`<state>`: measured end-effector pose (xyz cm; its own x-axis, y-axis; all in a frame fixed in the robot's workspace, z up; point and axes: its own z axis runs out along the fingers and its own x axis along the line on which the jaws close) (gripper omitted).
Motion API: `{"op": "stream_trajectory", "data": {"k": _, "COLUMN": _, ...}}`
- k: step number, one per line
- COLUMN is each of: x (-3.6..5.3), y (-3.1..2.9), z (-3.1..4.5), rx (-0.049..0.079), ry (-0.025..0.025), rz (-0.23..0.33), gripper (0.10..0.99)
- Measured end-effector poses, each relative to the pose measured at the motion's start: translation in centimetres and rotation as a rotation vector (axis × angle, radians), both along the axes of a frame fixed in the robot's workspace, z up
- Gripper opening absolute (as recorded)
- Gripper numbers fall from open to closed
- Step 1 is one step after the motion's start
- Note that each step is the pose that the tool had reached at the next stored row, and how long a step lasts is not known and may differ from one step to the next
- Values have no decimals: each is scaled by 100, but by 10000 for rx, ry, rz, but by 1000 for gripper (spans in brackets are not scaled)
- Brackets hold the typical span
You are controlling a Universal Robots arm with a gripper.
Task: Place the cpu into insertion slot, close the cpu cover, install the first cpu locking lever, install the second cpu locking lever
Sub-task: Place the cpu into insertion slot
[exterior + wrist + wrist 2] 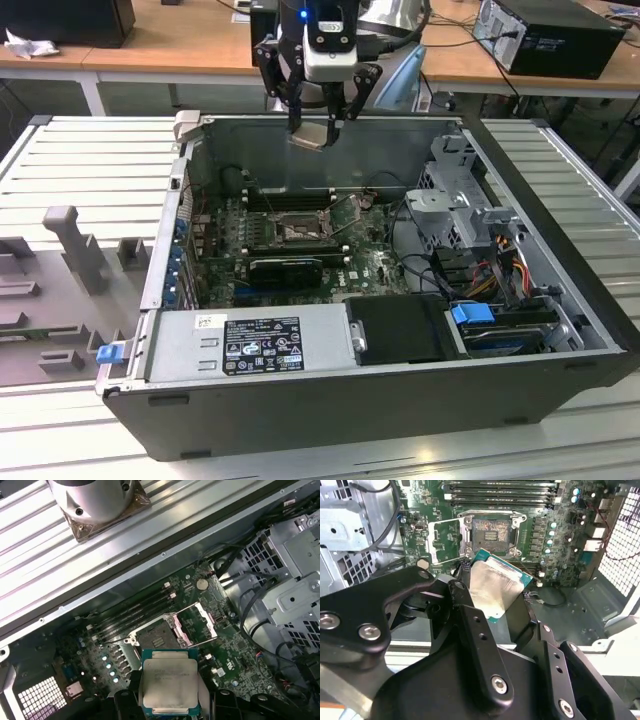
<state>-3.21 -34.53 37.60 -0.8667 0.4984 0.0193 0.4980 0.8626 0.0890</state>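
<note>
My gripper (315,128) hangs above the back wall of the open computer case, shut on the cpu (312,137), a small pale silver square chip with a green edge. In both wrist views the cpu (495,587) (170,682) sits between the black fingers (125,700), tilted over the green motherboard. Below it the insertion slot (298,231) (492,530) (155,641) lies uncovered, its dark centre showing. The cpu cover (445,540) (196,625) stands swung open beside the slot, hinged along one edge.
Long black memory slots (290,196) run just behind the socket. A silver power supply (250,345) fills the case front; a metal drive cage (455,200) and loose cables (500,262) crowd the exterior view's right. Grey fixtures (75,245) stand outside on the table.
</note>
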Motion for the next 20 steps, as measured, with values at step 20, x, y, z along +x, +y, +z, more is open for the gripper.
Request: {"op": "stream_trajectory", "data": {"k": 20, "x": 0, "y": 0, "z": 0, "rx": 0, "ry": 0, "rz": -2256, "gripper": 525}}
